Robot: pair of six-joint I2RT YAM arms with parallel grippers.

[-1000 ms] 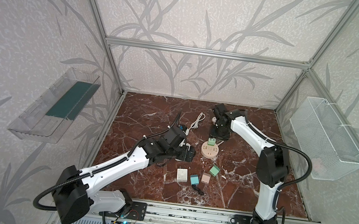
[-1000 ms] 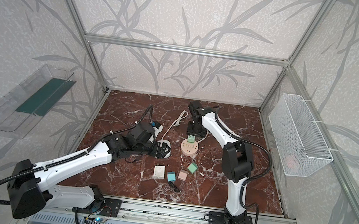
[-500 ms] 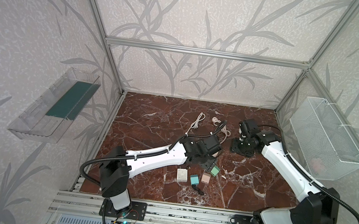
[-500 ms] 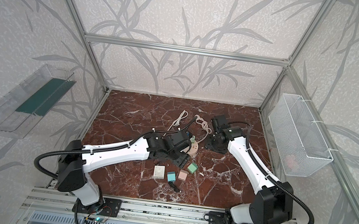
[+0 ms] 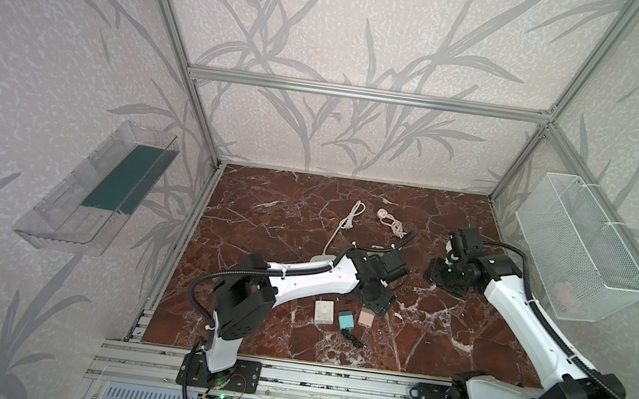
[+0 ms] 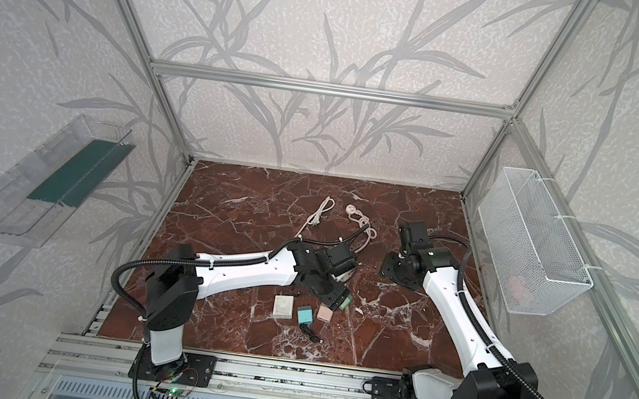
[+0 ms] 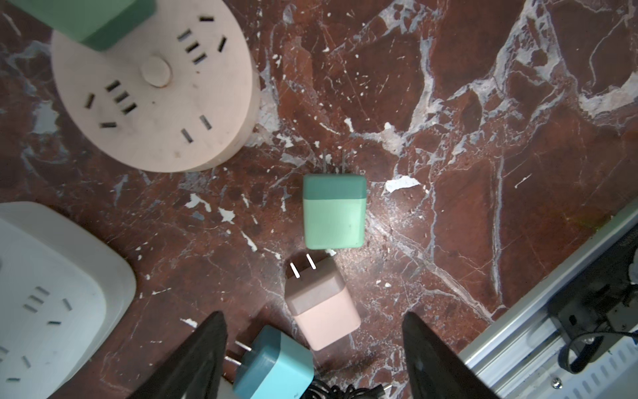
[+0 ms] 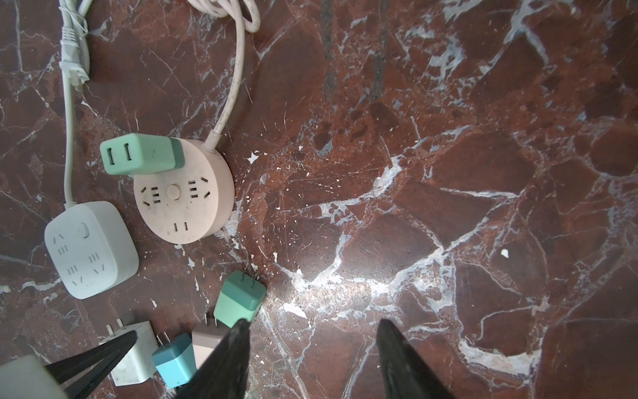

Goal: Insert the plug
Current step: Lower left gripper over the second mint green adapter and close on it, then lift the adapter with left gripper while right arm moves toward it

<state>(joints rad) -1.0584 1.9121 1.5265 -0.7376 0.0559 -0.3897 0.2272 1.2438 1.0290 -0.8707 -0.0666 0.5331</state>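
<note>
A round pink power strip (image 7: 155,83) lies on the marble with a green plug (image 7: 93,20) standing in one of its sockets. A white square strip (image 8: 89,248) lies beside it. Loose on their sides lie a green plug (image 7: 334,212), a pink plug (image 7: 322,305), a blue plug (image 7: 272,362) and a white plug (image 5: 324,311). My left gripper (image 7: 314,345) hangs open just above the pink plug, one finger on each side, touching nothing. My right gripper (image 8: 312,345) is open over bare marble to the right of the plugs. In both top views the left arm hides the round strip.
A white cord (image 5: 348,221) and a coiled pink cord (image 5: 390,222) lie toward the back. A thin black cable (image 5: 354,339) lies by the blue plug. A wire basket (image 5: 580,247) hangs on the right wall, a clear tray (image 5: 97,188) on the left. An aluminium rail (image 5: 328,378) borders the front.
The left arm has swung right, from beside the strips to above the loose plugs. The right arm has drawn back from over the round strip to the right side.
</note>
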